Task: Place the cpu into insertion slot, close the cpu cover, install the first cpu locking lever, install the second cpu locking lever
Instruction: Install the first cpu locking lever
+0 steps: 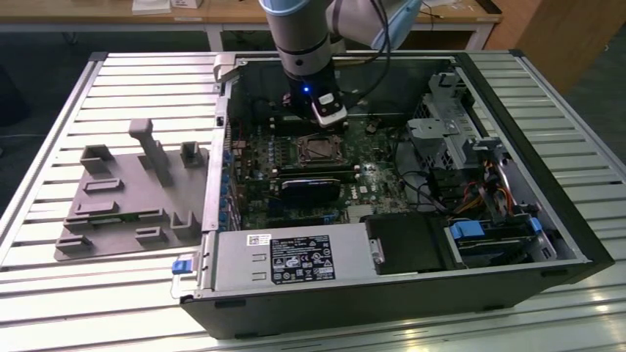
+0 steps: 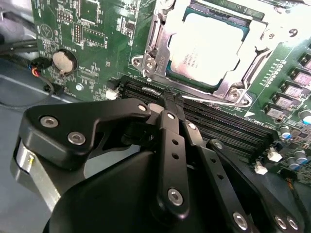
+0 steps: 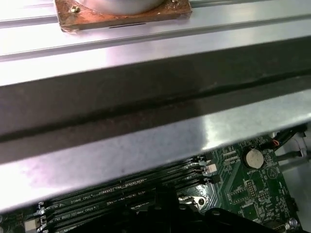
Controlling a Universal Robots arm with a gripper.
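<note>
Two steps look done; you are at the lever stage.

On the slatted bench [image 1: 98,88] the open computer case [image 1: 391,308] holds the green motherboard [image 2: 87,29]. In the exterior view the arm [image 1: 303,37] enters from twelve o'clock. Your pincer [image 1: 330,117] hangs just at twelve o'clock of the insertion slot [image 1: 301,149]. In the second wrist view its tips look closed on nothing, near the memory slots [image 2: 218,121] and apart from the socket. The cpu cover [image 2: 156,43] lies down over the slot, with the cpu [image 2: 204,48] seated in its window. Whether either locking lever is latched cannot be told. By my judgement, working one calls for a small, steady press beside the frame, clear of the memory slots.
</note>
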